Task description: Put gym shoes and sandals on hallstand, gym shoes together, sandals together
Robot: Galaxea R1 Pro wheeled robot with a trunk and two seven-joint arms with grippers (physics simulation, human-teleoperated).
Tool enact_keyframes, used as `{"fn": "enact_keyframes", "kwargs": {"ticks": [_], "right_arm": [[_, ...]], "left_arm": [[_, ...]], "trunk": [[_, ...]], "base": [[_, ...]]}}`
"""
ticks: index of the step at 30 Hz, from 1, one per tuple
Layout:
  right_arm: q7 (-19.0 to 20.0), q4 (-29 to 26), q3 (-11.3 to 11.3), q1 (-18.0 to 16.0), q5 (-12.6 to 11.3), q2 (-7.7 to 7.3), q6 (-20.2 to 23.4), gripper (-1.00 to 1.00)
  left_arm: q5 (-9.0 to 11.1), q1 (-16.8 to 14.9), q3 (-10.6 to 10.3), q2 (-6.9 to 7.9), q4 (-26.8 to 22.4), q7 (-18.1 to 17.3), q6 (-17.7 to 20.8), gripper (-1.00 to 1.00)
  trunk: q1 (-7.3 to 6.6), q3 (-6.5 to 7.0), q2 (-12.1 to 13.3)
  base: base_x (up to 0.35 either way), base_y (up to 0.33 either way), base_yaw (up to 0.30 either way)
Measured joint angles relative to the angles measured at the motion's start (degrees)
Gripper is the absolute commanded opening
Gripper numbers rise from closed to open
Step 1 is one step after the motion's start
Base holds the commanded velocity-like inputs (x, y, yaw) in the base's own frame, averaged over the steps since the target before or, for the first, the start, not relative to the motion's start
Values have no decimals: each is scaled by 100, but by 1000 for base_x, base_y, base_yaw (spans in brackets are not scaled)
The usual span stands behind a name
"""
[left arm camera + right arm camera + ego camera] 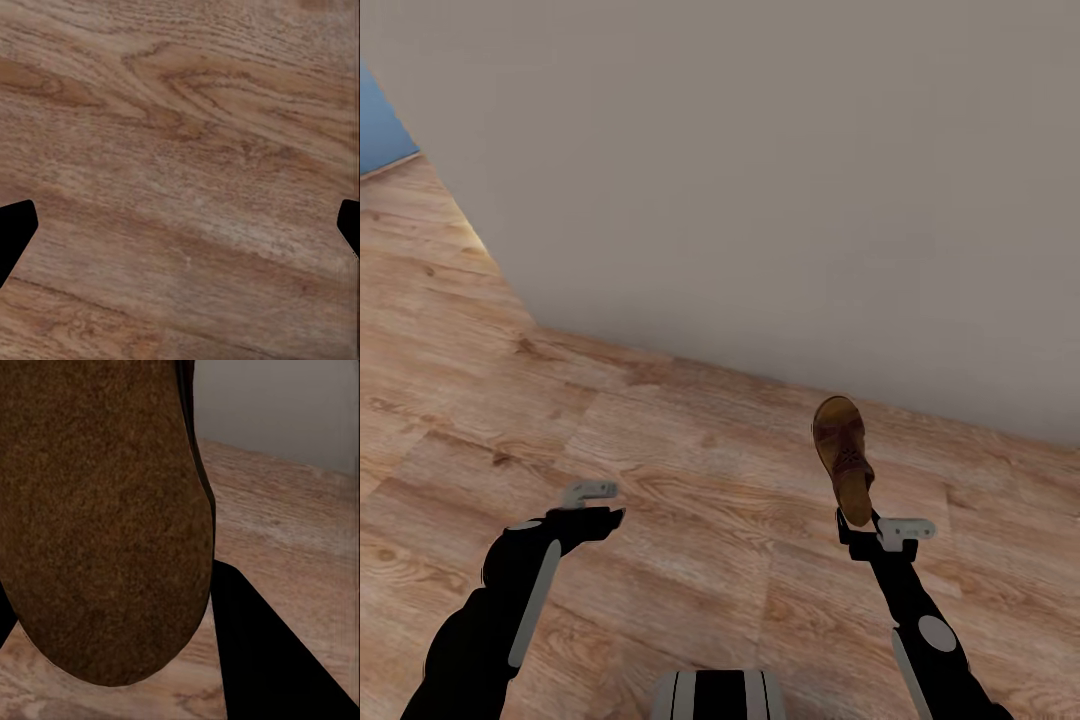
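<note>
The right gripper (857,520), lower right of the head view, has its jaws clenched on a sandal (844,455) above the floor (690,450). The left gripper (180,225), lower left, has its jaws released.

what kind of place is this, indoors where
Probably a home corridor or hallway: wood-plank floor runs along a plain grey wall that ends in a corner, and the right claw holds a brown sandal.

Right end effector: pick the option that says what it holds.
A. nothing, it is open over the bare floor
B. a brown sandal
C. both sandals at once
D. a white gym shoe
B. The right end effector is closed on one brown sandal, held above the wood floor in front of the wall; the left end effector is open with only floor beneath.
</note>
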Motion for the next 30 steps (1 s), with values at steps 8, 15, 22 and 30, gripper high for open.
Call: {"fn": "enact_keyframes", "kwargs": {"ticks": [8, 15, 22, 30], "right_arm": [[0, 0, 0, 0, -1, 2, 0, -100], [0, 0, 0, 0, 1, 2, 0, -100], [0, 0, 0, 0, -1, 0, 0, -100], [0, 0, 0, 0, -2, 0, 0, -100]], "left_arm": [[0, 0, 4, 3, 0, -7, 1, 100], [2, 0, 4, 4, 0, -11, 1, 100], [2, 1, 2, 4, 0, -9, -1, 100], [2, 4, -4, 4, 0, -9, -1, 100]], "trunk": [[0, 63, 0], [0, 118, 0], [0, 174, 0], [0, 237, 0]], "base": [[0, 0, -222], [150, 157, -222], [246, 247, -222], [248, 207, -222]]}}
